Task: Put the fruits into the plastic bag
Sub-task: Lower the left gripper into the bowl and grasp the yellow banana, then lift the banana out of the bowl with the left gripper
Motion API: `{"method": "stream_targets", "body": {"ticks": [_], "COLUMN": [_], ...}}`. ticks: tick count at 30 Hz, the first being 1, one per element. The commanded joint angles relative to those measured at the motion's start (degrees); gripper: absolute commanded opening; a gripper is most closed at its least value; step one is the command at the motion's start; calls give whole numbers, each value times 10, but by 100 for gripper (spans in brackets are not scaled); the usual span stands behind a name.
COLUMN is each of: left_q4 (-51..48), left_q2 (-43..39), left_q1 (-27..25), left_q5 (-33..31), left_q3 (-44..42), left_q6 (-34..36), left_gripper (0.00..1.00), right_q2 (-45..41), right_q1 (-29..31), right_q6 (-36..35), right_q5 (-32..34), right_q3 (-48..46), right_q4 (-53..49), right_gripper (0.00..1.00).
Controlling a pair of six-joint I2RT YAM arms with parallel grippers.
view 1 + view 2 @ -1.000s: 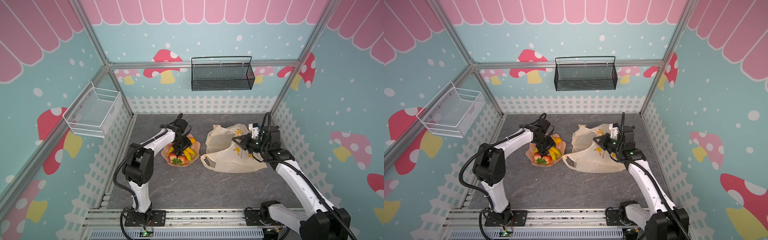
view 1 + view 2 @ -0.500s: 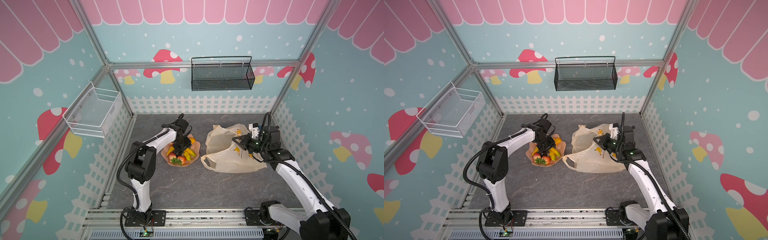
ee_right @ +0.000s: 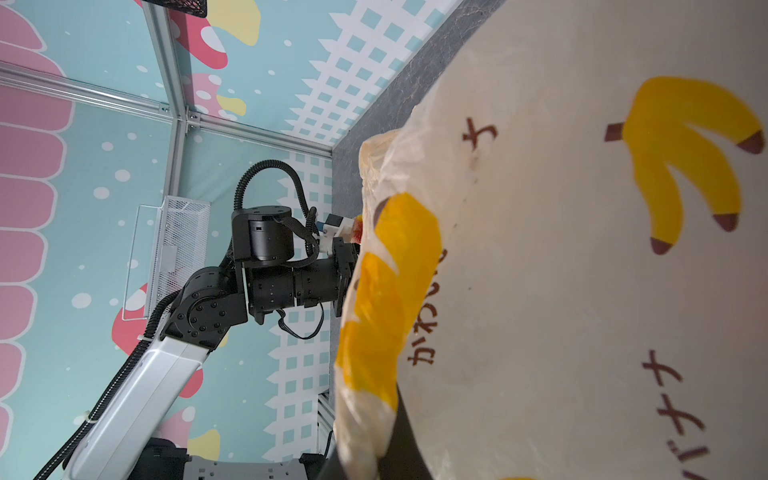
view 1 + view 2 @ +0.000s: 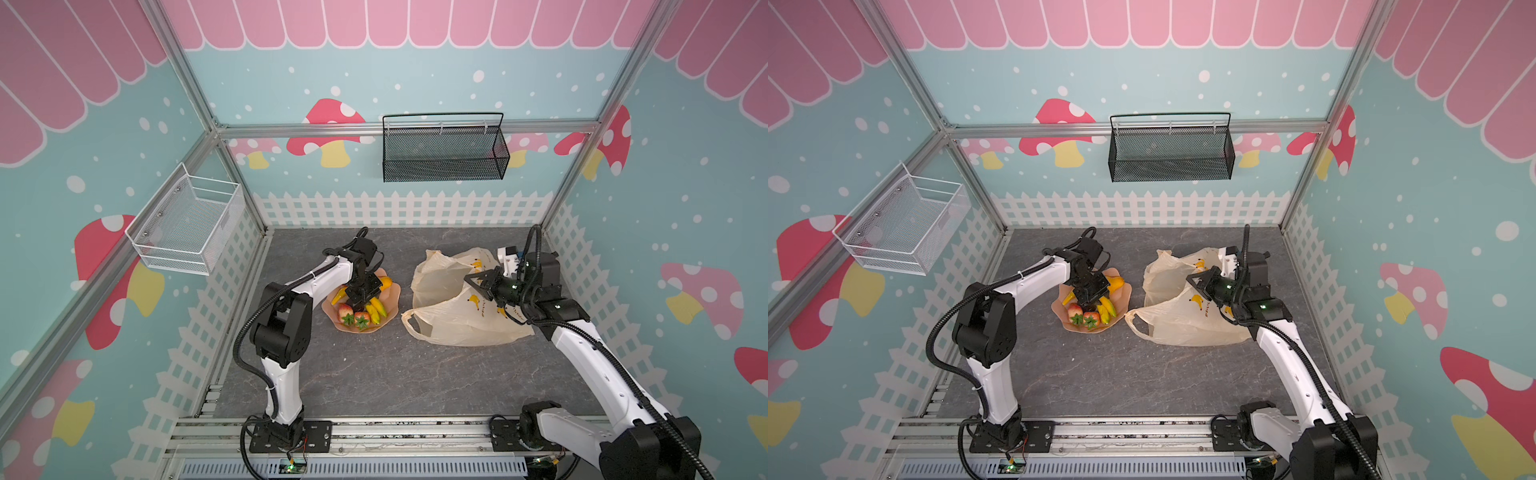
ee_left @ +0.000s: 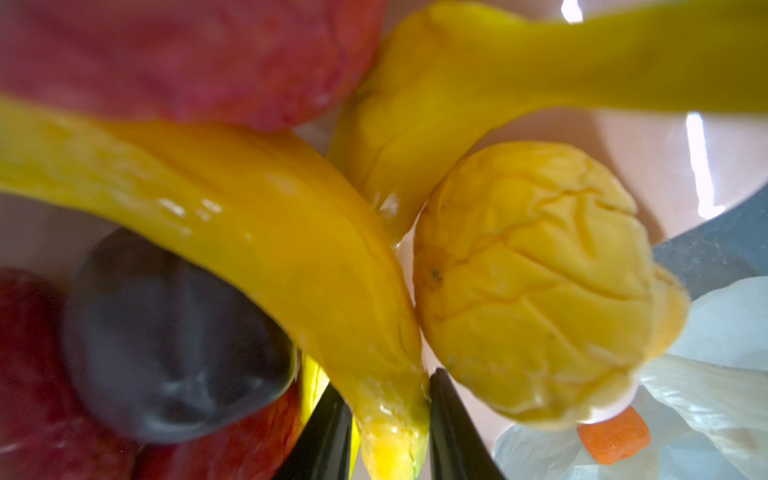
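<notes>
- In both top views a peach-pink dish [image 4: 395, 291] [image 4: 1126, 293] sits on the grey worktop [image 4: 374, 374]. The fruits are piled in it: two strawberries [image 4: 354, 316] at its near edge, bananas [image 4: 376, 309] beside them, and a yellow-orange piece [image 4: 385, 283] at its far edge.
- The left claw [image 4: 360, 301] [image 4: 1090, 297] points down into the dish, in among the fruits.
- The plastic bag [image 4: 453, 320] [image 4: 1179, 324] lies on the worktop to the right of the dish, near it but not touching. One loop handle faces the dish.
- The right claw [image 4: 471, 280] [image 4: 1192, 280] is over the bag, on the side away from the dish. It is closed tight on the bag's upper edge and holds the film raised.
- In the left wrist view the two black fingers [image 5: 453, 432] stand narrowly apart. They press on either side of the end of one banana [image 5: 270, 232].
- Against that banana lie a wrinkled yellow-orange fruit [image 5: 528, 282], a dark piece [image 5: 166, 340], a red strawberry [image 5: 187, 54] and a second banana [image 5: 478, 83]. All of them are in the dish [image 5: 648, 166].
- In the right wrist view the bag's printed film [image 3: 582, 249] fills most of the frame. It is draped over a dark finger [image 3: 401, 436]. The pinch itself is hidden.
</notes>
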Motion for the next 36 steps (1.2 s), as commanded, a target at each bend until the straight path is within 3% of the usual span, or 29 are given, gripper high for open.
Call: {"method": "stream_targets", "body": {"ticks": [1, 36], "left_q4": [-8, -76], "left_q2": [-11, -109], "left_q1": [-4, -43], "left_q5": [-10, -83], "left_q3": [7, 51], "left_q6": [-7, 9], "left_gripper": [27, 22], "right_q2": [-6, -2], "right_q1": [-2, -1], "right_q6": [-5, -5], "right_q5": [2, -4], "right_q3": [-3, -8], "right_q4": [0, 1], "right_gripper": [0, 0]}}
